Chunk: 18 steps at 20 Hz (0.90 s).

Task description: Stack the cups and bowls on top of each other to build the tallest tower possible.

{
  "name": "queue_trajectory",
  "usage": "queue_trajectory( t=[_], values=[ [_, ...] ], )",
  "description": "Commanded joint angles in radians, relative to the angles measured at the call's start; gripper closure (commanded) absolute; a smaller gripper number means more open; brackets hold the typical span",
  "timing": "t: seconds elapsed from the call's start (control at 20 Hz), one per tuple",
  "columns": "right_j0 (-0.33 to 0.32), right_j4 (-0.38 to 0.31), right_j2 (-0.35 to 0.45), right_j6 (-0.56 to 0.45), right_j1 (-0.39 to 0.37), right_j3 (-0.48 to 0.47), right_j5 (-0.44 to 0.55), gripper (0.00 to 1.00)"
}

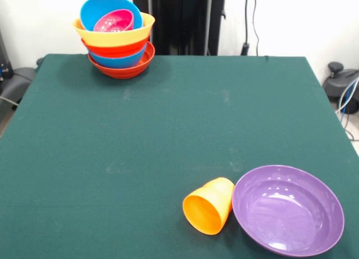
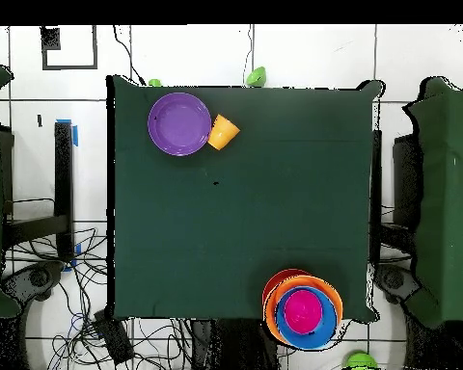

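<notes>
The tower [image 1: 119,46] stands at the table's far left corner in the front view. It is a nested pile of bowls: red-orange at the base, then blue, red-orange and a wide orange one. A tilted blue bowl [image 1: 100,11] and a small magenta bowl [image 1: 114,21] sit on top. In the overhead view the tower [image 2: 303,308] is at the bottom right edge. An orange cup [image 1: 209,206] [image 2: 223,131] lies on its side, touching a large purple bowl [image 1: 288,209] [image 2: 178,123] that sits upright and empty. Neither view shows the gripper.
The table [image 1: 168,130] has a dark green cloth. In the overhead view, small green things lie off the table past its top edge [image 2: 258,76] and below the tower [image 2: 361,361]. Cables run over the floor at the left.
</notes>
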Motion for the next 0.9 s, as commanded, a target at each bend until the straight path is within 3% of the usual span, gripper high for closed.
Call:
queue_trajectory(
  t=[0.05, 0.35, 0.9],
  values=[
    [0.126, 0.146, 0.068, -0.270, -0.066, 0.033, 0.066, 1.00],
    [0.211, 0.224, 0.032, -0.224, -0.067, 0.057, 0.058, 1.00],
    [0.273, 0.216, -0.011, -0.117, -0.034, 0.099, -0.005, 1.00]
  ],
)
